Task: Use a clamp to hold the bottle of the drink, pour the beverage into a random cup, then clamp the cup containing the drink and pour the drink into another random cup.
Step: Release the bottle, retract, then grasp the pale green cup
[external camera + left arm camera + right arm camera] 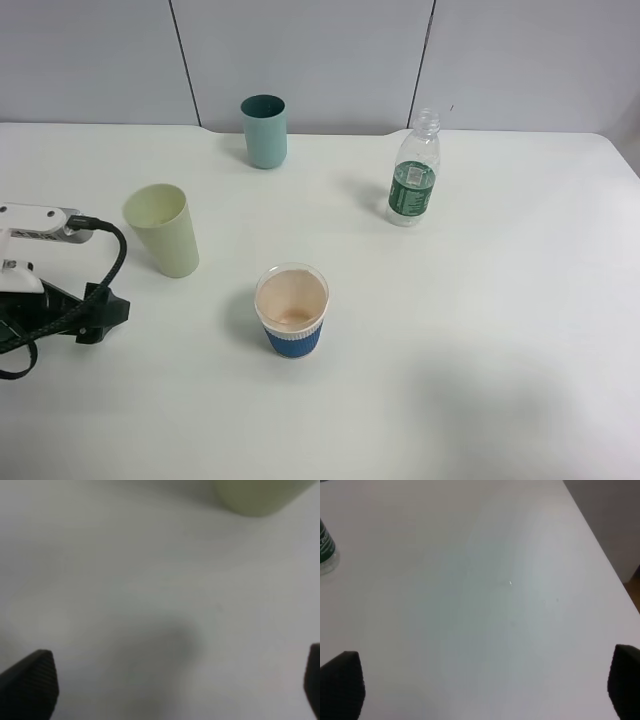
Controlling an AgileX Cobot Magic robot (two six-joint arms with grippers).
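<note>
The bottle (pixel 413 180) stands upright and uncapped toward the back right of the tabletop (pixel 480 330), well apart from everything else. It looks thin-walled and light, the kind of clear plastic that dents under a hard squeeze. With no cap, a tight pinch could push the drink up the neck, so I'd take it across the labelled middle, where the ribs give some stiffness and the label some grip. How much liquid is in it I cannot read from here.

The right hand (pixel 482 682) hangs released over bare tabletop, fingers wide, with the bottle (pixel 326 550) only at the edge of its view. The left hand (pixel 170 685) is spread wide too and holds nothing, with the pale green tumbler (pixel 257 495) just ahead of it.

That pale green tumbler (pixel 163 228) sits front left, smooth and tapered, likely slippery and easy to tip. The paper cup (pixel 291 310) stands near the front centre, soft-walled. A teal tumbler (pixel 264 130) is at the back, out of the way. Nothing blocks the way to the bottle.
</note>
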